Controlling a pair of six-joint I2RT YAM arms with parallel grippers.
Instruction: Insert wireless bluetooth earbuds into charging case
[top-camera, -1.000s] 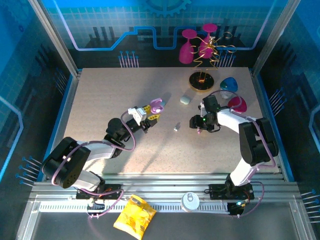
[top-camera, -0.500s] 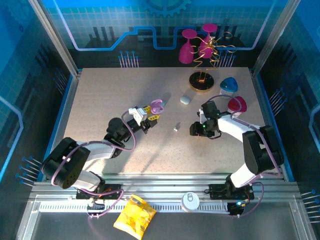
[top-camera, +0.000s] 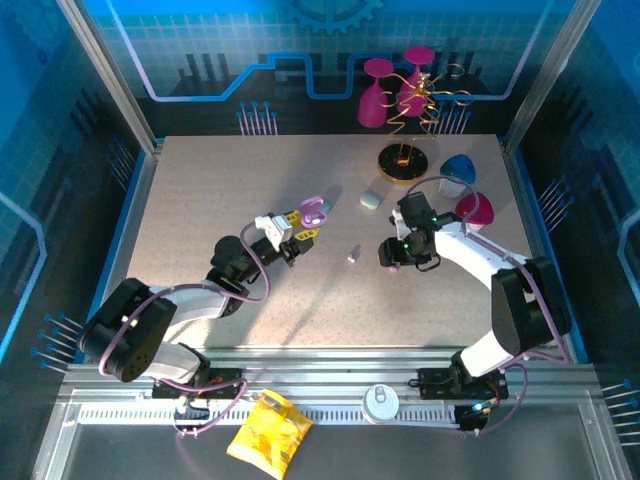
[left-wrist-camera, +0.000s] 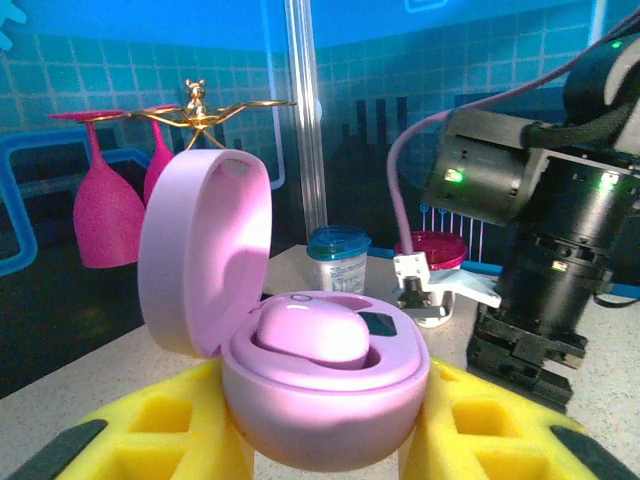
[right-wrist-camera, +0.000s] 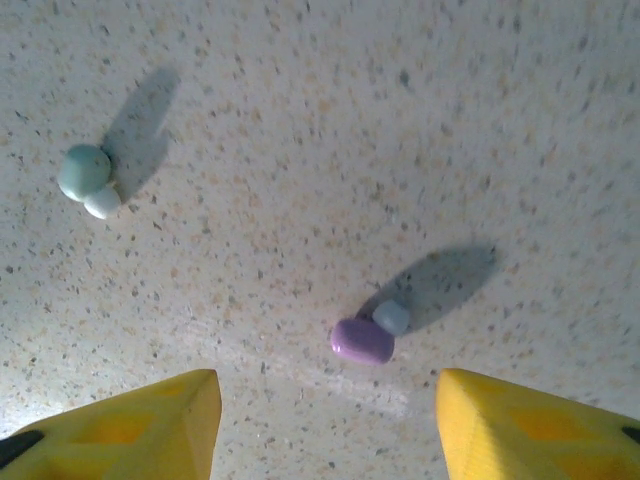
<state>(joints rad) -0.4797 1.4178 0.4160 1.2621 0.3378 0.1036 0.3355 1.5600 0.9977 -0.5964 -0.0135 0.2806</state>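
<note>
Top view first: the left claw (top-camera: 303, 224) is clamped on an open purple case (top-camera: 315, 210), holding it up near the middle of the counter (top-camera: 200, 190). The right claw (top-camera: 390, 250) hangs nose-down on the right-edge side of the middle, and from up here there's no telling how its jaws stand. Between the two lies one tiny pale earbud (top-camera: 352, 257), a touch nearer the right claw.

Over to the left wrist: the case is squeezed between yellow fingers (left-wrist-camera: 140, 430), its lid (left-wrist-camera: 205, 265) tipped back and its hollow facing up. A rounded pink lump (left-wrist-camera: 305, 335) sits inside. Whether that's a seated bud, can't say. The right arm (left-wrist-camera: 540, 220) looms just beyond.

Now the right wrist, and here's the relation that matters. The yellow fingertips (right-wrist-camera: 150, 420) are spread wide with nothing between them. A purple earbud (right-wrist-camera: 362, 340) lies on the counter just ahead of the gap, slightly right of centre. Its body runs roughly along the finger-to-finger line, pale tip cocked up and right. The pick looks like the right arm's job: a small push forward, then down. A blue-green earbud (right-wrist-camera: 85, 175) sits well off toward the left finger's side. This view gives colour and lie, where the overhead gives a speck.
</note>
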